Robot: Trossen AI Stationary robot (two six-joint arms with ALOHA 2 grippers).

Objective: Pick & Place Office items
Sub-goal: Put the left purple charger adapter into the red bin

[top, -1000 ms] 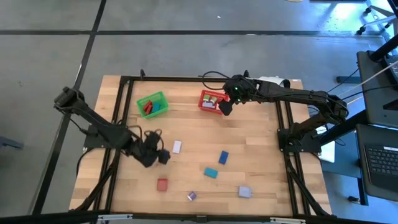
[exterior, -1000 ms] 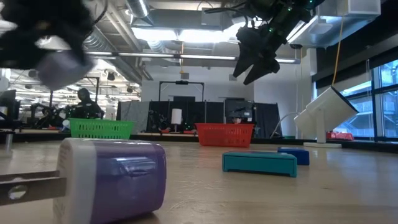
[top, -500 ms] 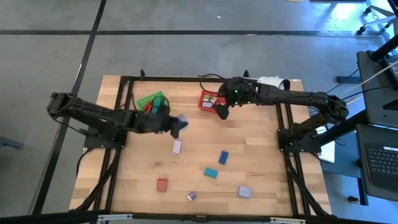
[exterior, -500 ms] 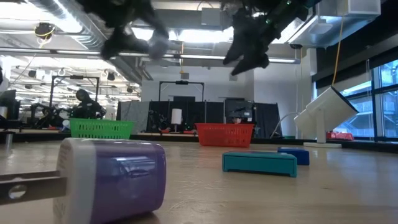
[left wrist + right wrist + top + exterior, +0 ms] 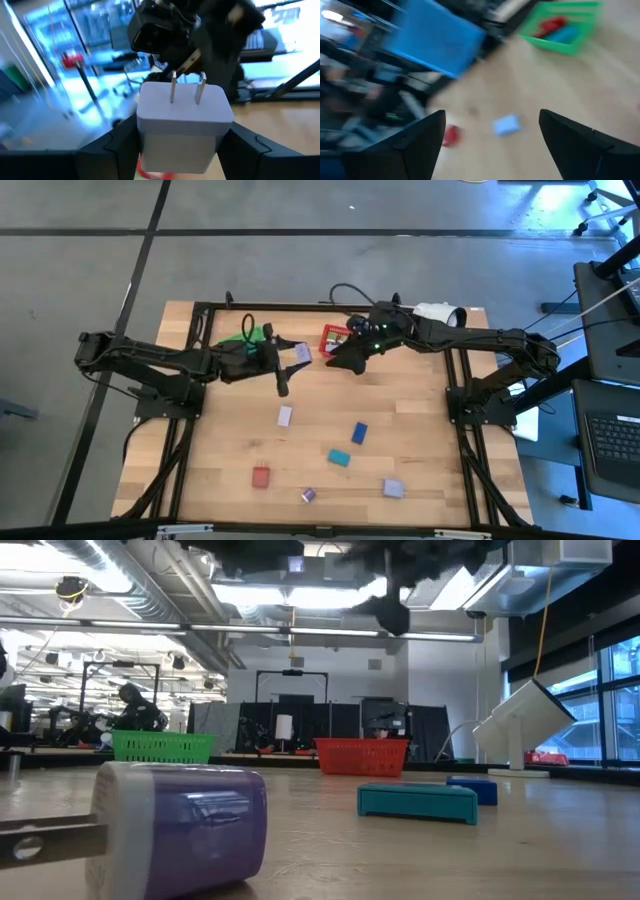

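Observation:
A white plug adapter (image 5: 185, 117) with two metal prongs sits between the fingers of my left gripper (image 5: 294, 358), high over the table between the green basket (image 5: 243, 339) and the red basket (image 5: 334, 337). My right gripper (image 5: 334, 362) hovers open beside the red basket, with nothing between its fingers (image 5: 420, 137). Loose office items lie flat on the wood: a white piece (image 5: 285, 416), a blue one (image 5: 359, 433), a teal one (image 5: 339, 457), a red one (image 5: 261, 476), a lavender one (image 5: 394, 489). My left gripper pinches the adapter's two opposite side faces (image 5: 145, 135) between its two fingers. The fingers lie level and come from the table's left. The adapter is lifted clear of the table, its prongs (image 5: 186, 89) pointing away from the wrist.
The green basket (image 5: 565, 27) holds a red and a blue piece. A small purple piece (image 5: 308, 495) lies near the front edge. A black frame (image 5: 200, 315) runs round the tabletop. My two arms nearly meet over the far middle of the table.
My left gripper has risen from the near left of the table and swung toward the far edge and the baskets, rolling its wrist, with the adapter carried along clear of the wood. My right gripper has drifted a little toward the table's left, off the red basket.

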